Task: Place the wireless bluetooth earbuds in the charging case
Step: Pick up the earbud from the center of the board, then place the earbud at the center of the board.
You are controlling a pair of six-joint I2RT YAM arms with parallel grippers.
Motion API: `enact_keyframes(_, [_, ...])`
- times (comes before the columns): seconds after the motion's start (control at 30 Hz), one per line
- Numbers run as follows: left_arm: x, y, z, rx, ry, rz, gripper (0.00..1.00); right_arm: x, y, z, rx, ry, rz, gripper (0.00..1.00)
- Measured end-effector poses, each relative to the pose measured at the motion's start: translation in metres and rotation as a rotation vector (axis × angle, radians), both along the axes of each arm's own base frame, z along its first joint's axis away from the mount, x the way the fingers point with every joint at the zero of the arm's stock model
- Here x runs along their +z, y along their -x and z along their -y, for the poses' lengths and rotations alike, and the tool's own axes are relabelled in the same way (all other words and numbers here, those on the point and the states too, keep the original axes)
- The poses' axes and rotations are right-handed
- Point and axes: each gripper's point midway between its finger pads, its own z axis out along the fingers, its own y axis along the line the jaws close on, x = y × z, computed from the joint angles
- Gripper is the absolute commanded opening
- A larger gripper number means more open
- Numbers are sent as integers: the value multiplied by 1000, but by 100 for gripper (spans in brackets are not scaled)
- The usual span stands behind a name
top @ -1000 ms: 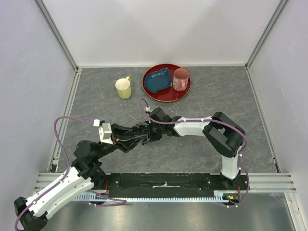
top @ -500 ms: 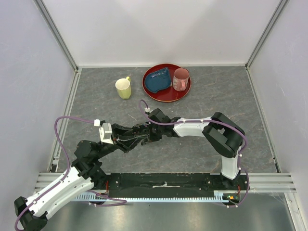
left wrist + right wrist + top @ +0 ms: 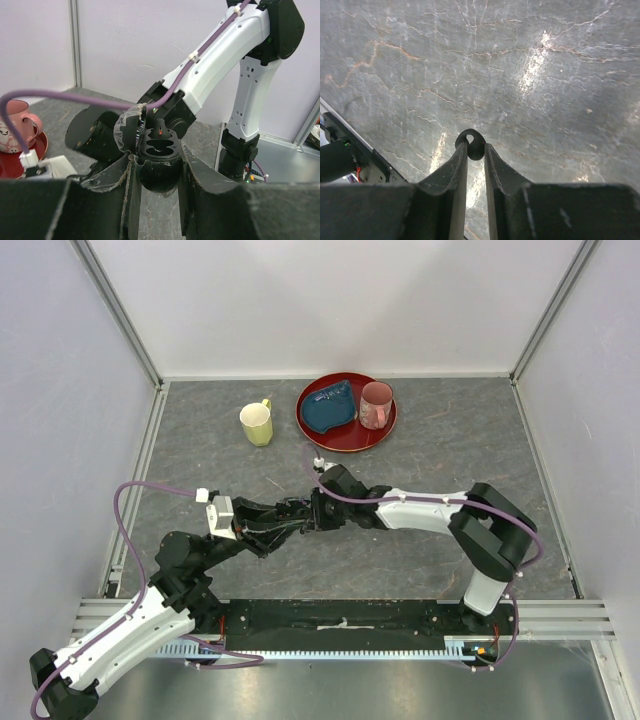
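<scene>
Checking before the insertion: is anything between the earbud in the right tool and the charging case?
Nothing visible does. The right tool holds the earbud low over the table, well below the open charging case, which the left tool grips.

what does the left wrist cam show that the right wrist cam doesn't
Only the left wrist view shows the open charging case clamped in the left gripper, the white right arm reaching down behind it, and a pink mug on a red tray. Only the right wrist view gives a close look at the right gripper pinching a small black earbud, with nothing of the case in sight. Both show the grey stone table.
</scene>
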Motion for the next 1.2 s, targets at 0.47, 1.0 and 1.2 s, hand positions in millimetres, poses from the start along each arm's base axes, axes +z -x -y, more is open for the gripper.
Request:
enact_keyframes(0.47, [-4, -1, 1, 1, -7, -8, 2, 11, 15, 95, -285, 37, 30, 26])
enact_keyframes(1.0, [-12, -7, 8, -2, -26, -27, 2, -13, 32, 137, -494, 46, -43, 30])
enact_keyframes(1.2, [-12, -7, 8, -3, -24, -31, 2, -22, 35, 141, -516, 49, -55, 33])
